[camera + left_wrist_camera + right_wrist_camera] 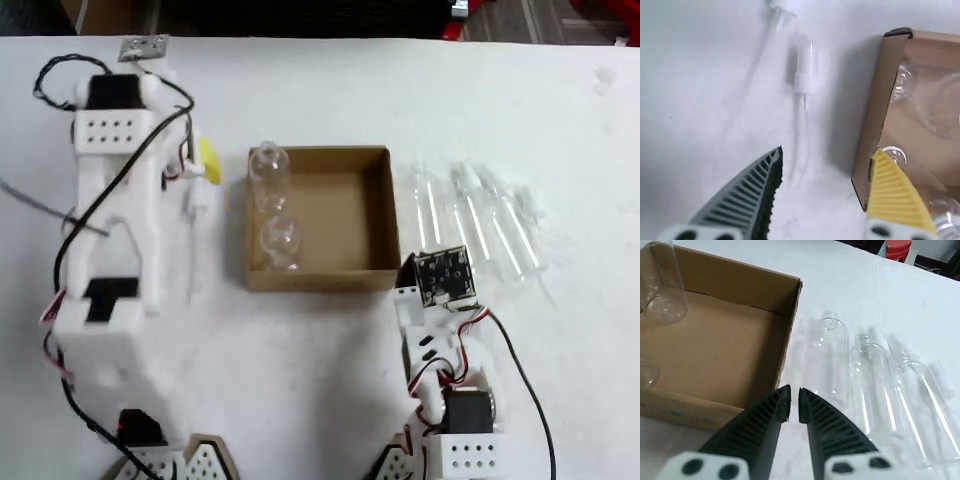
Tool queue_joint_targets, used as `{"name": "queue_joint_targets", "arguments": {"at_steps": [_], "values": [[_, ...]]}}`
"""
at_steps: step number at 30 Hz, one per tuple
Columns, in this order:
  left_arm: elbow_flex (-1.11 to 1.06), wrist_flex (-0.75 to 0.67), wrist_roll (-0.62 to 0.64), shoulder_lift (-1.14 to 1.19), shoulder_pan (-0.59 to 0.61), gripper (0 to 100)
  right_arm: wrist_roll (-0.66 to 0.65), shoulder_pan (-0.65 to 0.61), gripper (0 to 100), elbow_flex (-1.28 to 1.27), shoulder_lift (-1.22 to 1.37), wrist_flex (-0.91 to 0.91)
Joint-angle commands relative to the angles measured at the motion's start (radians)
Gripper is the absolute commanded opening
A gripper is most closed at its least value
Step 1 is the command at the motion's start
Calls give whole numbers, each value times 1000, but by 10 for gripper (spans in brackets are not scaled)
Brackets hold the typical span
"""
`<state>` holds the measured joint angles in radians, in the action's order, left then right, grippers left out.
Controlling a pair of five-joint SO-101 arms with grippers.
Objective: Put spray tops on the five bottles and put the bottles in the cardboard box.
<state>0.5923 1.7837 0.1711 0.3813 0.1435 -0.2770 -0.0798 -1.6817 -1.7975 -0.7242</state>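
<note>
Two clear bottles (268, 165) (278, 240) lie without tops along one wall of the cardboard box (375, 215). Three more open bottles (832, 357) (872, 385) (925, 405) lie side by side on the table on the box's other side, with white spray tops (877, 335) just beyond them. My right gripper (794, 405) hovers shut and empty near the box corner, short of the nearest bottle. My left gripper (827, 152) is open above the table beside the box; a spray top (805, 75) with its long tube lies ahead of it, and another top (782, 5) lies farther off.
The box wall (877, 115) stands close beside my left gripper's yellow finger (895, 195). The right arm (443, 275) sits at the box's near right corner. Black and red cables (520, 370) trail from both arms over the white table (330, 380).
</note>
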Motion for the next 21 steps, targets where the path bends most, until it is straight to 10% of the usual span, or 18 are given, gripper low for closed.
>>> {"name": "queue_joint_targets", "arguments": {"at_steps": [1, 21], "values": [[-98, -3, 18, -205, -12, 271, -12, 8, 22, -9, -1, 1], [-465, -71, -20, -727, -113, 272, -12, 8, 22, -9, -1, 1]]}}
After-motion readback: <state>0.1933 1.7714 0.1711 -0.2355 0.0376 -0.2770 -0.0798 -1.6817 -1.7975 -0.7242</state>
